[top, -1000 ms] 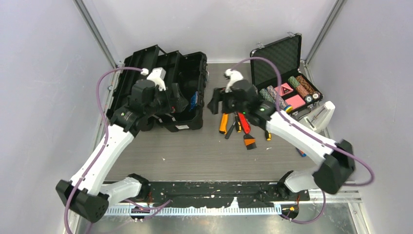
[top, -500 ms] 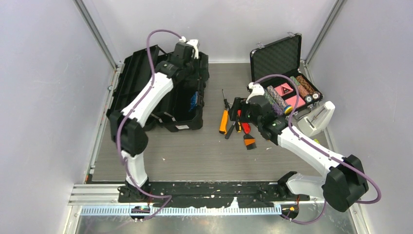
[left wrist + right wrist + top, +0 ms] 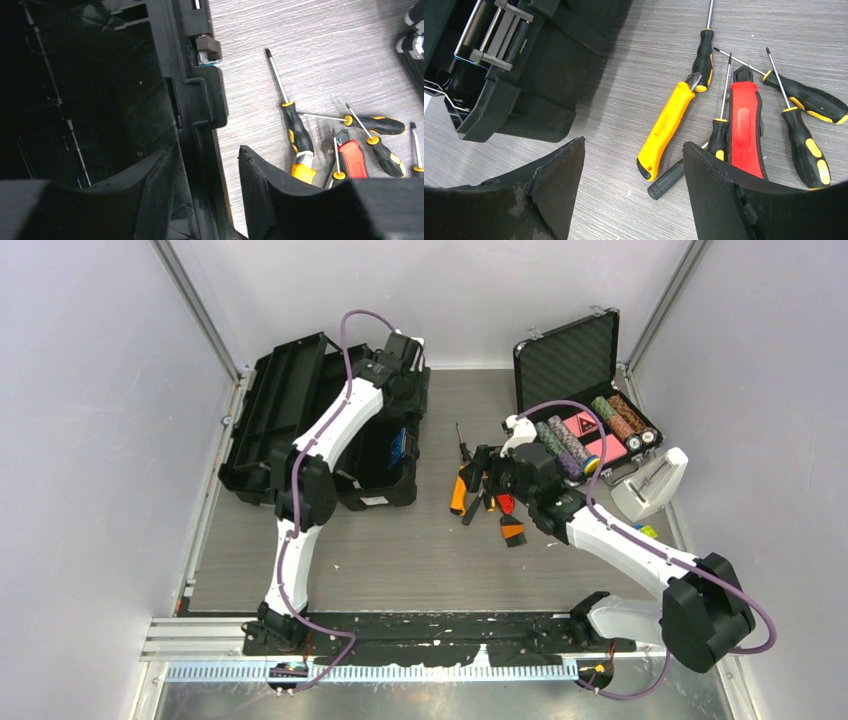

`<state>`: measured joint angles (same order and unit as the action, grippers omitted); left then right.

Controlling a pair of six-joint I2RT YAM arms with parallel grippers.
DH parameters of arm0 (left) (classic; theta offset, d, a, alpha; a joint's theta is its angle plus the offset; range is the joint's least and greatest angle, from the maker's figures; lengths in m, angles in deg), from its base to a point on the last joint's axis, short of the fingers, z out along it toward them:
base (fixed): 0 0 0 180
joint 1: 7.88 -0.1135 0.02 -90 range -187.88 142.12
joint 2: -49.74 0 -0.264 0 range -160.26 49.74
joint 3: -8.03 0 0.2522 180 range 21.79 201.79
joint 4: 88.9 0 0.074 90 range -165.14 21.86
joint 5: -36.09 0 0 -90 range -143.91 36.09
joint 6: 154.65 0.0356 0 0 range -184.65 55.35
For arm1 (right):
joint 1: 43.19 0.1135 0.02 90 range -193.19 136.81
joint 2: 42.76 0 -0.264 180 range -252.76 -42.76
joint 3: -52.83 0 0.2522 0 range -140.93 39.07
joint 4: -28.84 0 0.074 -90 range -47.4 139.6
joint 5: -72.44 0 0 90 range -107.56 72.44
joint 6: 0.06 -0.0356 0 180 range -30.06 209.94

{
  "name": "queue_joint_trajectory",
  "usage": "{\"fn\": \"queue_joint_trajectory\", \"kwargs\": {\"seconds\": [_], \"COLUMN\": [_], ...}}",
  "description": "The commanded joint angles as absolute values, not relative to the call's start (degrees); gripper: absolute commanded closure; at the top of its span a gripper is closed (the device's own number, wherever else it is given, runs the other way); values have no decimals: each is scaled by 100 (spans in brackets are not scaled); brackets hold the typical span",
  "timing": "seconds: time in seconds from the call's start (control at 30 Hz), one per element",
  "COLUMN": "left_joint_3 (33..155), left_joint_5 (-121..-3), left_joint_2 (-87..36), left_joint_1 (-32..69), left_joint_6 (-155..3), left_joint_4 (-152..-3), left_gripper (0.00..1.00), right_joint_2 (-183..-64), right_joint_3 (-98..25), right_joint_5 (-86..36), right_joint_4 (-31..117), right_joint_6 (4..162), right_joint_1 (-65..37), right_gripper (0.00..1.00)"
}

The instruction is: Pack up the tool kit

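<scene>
The left gripper [image 3: 206,155] is held over a wall of the open toolbox [image 3: 200,100], and the wall is straddled by its parted jaws. One finger is seen inside the dark box and the other outside it, above the table [image 3: 250,75]. A strip of table is visible between the outer finger and the wall, so nothing is clamped. Ahead and to the right of this gripper, outside the box, the hand tools are spread on the table.

The right gripper [image 3: 633,150] is held low over the table, jaws wide, and nothing is gripped. The butt of the yellow knife [image 3: 666,125] is seen just ahead of the gap between its fingers, untouched. Just right of the knife, a small screwdriver [image 3: 719,135] and the red tool [image 3: 746,130] are laid side by side. Farther right, two more black-and-yellow screwdrivers [image 3: 809,100] are crossed at their shafts. A long screwdriver [image 3: 703,55] is laid farther ahead, its handle beside the knife's tip. A corner of the toolbox is seen ahead and to the left of this gripper, near the knife but apart from it.

An open case [image 3: 585,370] of chips is seen from above beyond the right gripper, to its right.
</scene>
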<state>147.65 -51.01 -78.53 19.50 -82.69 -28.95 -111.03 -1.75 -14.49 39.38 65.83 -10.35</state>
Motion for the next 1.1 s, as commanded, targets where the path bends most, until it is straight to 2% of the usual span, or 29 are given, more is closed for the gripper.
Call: {"fn": "queue_joint_trajectory", "kwargs": {"seconds": [0.0, 0.33, 0.37, 0.6, 0.8, 1.07], "left_joint_3": [14857, 14983, 14980, 15229, 15407, 15849], "left_joint_5": [-5545, -5519, -5505, -5592, -5833, -6146], "left_joint_2": [-7705, -7948, -7947, -7657, -6965, -6620], "left_joint_1": [1937, 1928, 1928, 1849, 1545, 1042], "left_joint_6": [-8289, -7993, -7975, -7760, -7465, -6949], "left_joint_4": [-2976, -2699, -2684, -2568, -2537, -2133], "left_gripper": [54, 59, 62, 100, 100, 100], "right_joint_2": [-11274, -11631, -11649, -11831, -12250, -13374], "right_joint_3": [-161, -145, -172, -223, -334, -501], "right_joint_5": [-1770, -2496, -2508, -2767, -3181, -3366], "right_joint_4": [3154, 2202, 2177, 1997, 1438, -109], "right_joint_6": [6794, 7042, 7061, 7363, 7986, 8761], "right_joint_1": [-1054, -1038, -1044, -1011, -814, -248], "right_gripper": [24, 25, 25, 25, 25, 28]}}
